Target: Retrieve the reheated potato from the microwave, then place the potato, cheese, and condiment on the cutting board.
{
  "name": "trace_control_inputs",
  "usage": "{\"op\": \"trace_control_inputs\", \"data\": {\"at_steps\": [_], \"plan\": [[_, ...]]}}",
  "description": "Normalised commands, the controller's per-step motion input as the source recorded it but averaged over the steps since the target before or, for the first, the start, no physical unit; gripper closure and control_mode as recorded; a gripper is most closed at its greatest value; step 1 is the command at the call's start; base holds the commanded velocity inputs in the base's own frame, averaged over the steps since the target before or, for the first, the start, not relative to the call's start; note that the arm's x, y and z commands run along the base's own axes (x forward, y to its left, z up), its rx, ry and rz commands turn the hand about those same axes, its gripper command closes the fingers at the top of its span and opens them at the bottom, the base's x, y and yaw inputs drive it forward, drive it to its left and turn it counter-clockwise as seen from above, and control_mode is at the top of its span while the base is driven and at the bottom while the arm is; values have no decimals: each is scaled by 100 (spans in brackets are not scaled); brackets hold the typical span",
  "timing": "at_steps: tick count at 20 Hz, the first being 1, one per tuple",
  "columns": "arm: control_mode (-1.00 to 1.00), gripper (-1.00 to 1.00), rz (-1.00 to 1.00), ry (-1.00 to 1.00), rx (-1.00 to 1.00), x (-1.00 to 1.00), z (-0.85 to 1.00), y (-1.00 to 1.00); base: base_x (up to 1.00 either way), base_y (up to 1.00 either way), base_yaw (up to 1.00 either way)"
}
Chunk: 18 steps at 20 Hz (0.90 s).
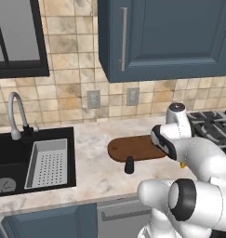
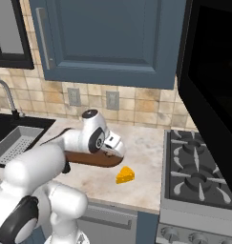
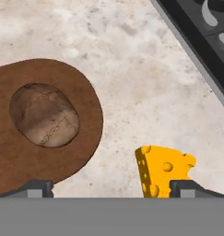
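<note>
Below me the potato (image 3: pixel 44 114) sits on the cutting board (image 3: pixel 21 161) — a mottled brown lump, cracked skin, resting near the board's rounded end. The board is a dark brown oval slab lying flat on the counter. Just off that end, apart from the wood, the cheese (image 3: pixel 163 169) lies on the counter — bright yellow-orange wedge, holes showing. The condiment (image 1: pixel 129 165), a small dark bottle, stands upright at the board's front edge. The microwave (image 2: pixel 210 71) hangs dark above the stove, its door swung open.
</note>
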Motion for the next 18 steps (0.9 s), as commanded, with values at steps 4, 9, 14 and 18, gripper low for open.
{"op": "trace_control_inputs", "data": {"at_steps": [4, 9, 14, 18], "plan": [[-100, -100, -17, -2, 1, -45, 3, -30, 0, 0, 0], [-100, -100, -13, -5, 0, -35, -9, -27, 0, 0, 0], [-100, -100, -12, -2, 0, -21, -20, -15, 0, 0, 0], [-100, -100, -5, 4, 5, -2, -19, -6, 0, 0, 0]]}}
